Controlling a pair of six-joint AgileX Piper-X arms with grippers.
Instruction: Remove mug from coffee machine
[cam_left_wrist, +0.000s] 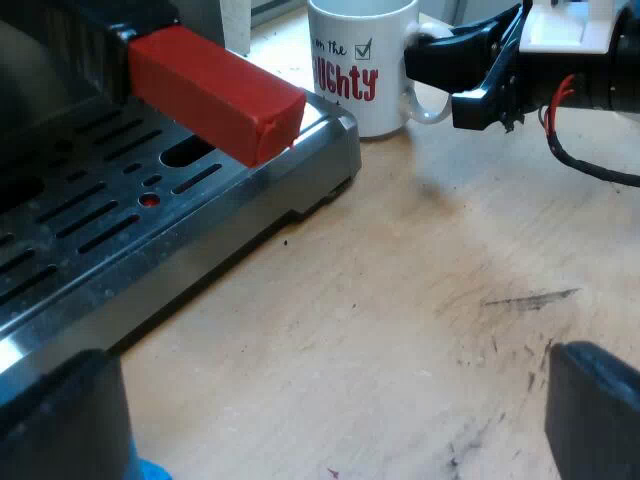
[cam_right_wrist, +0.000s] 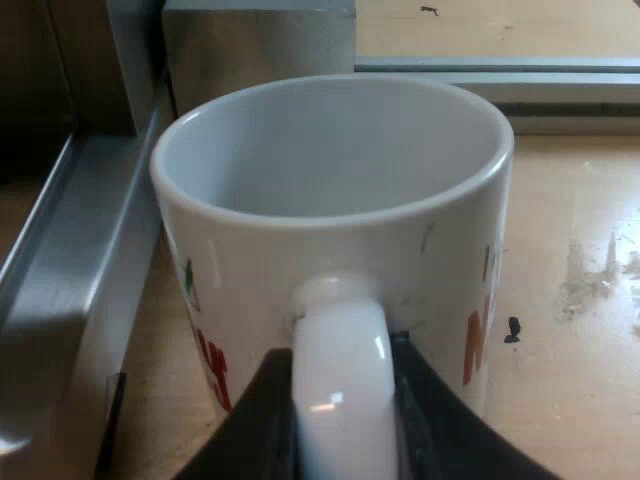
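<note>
The white mug (cam_left_wrist: 355, 70) with red lettering stands on the wooden table, close beside the corner of the espresso machine's drip tray (cam_left_wrist: 100, 230). My right gripper (cam_left_wrist: 432, 75) is at the mug's handle. In the right wrist view the mug (cam_right_wrist: 330, 200) is empty, and the right gripper (cam_right_wrist: 340, 420) is shut on the handle, a black finger (cam_right_wrist: 260, 420) pressed against each side. My left gripper (cam_left_wrist: 325, 420) hangs open over bare table near the tray's edge, holding nothing.
The red end of the holder's handle (cam_left_wrist: 215, 95) juts out over the slotted drip tray. The machine's metal base (cam_right_wrist: 60, 280) runs alongside the mug. A metal block (cam_right_wrist: 260, 40) stands behind it. The wooden tabletop (cam_left_wrist: 420, 300) is scuffed.
</note>
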